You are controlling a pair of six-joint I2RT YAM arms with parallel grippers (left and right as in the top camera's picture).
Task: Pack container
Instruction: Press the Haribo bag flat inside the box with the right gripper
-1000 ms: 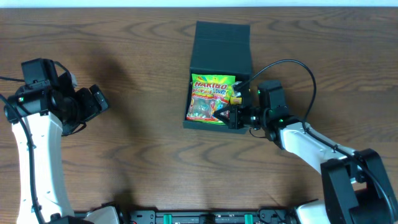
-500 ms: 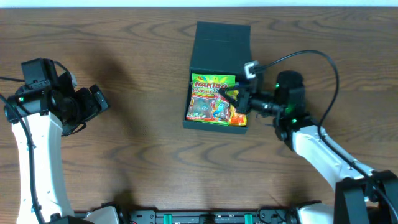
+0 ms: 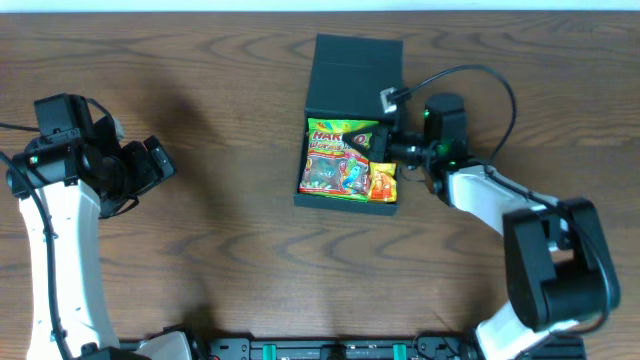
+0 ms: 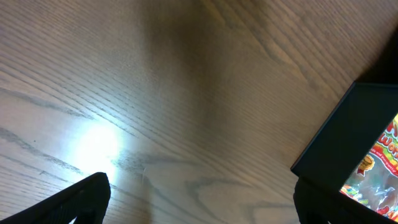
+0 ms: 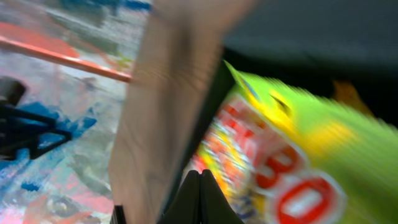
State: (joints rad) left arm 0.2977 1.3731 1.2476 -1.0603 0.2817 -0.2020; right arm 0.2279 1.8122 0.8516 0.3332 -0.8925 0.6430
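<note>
Two arms work at the wooden table (image 3: pixel 230 250), with one container between them.

Left arm: stands well to the left of the container (image 3: pixel 355 75). The left gripper (image 3: pixel 160 163) points toward the container with its jaws spread wide and nothing between them. It hangs over bare wood, well apart from the container's left wall. In the left wrist view, its fingertips (image 4: pixel 81 199) sit at the bottom corners of the frame with wood grain between them. The container's near corner shows at the right edge, with a strip of printed packet inside.

Container: dark teal-green and square, lid flap open on its far side. A green and yellow Haribo packet (image 3: pixel 335 160) lies flat inside, filling the left and middle. An orange packet (image 3: pixel 383 182) sits in the container's near right corner, against the Haribo packet's right edge. Whether the two overlap cannot be told.

Right gripper (image 3: pixel 383 150): at the container's right wall, tip over the upper middle of the Haribo packet. Its jaws are pressed together with nothing visibly pinched. The right wrist view is blurred, showing the closed fingertips (image 5: pixel 186 208) at bottom centre, the green packet with red letters just beyond, and dark container above. The right arm runs off to the right of the container, with a black cable (image 3: pixel 470 75) looping over it.
</note>
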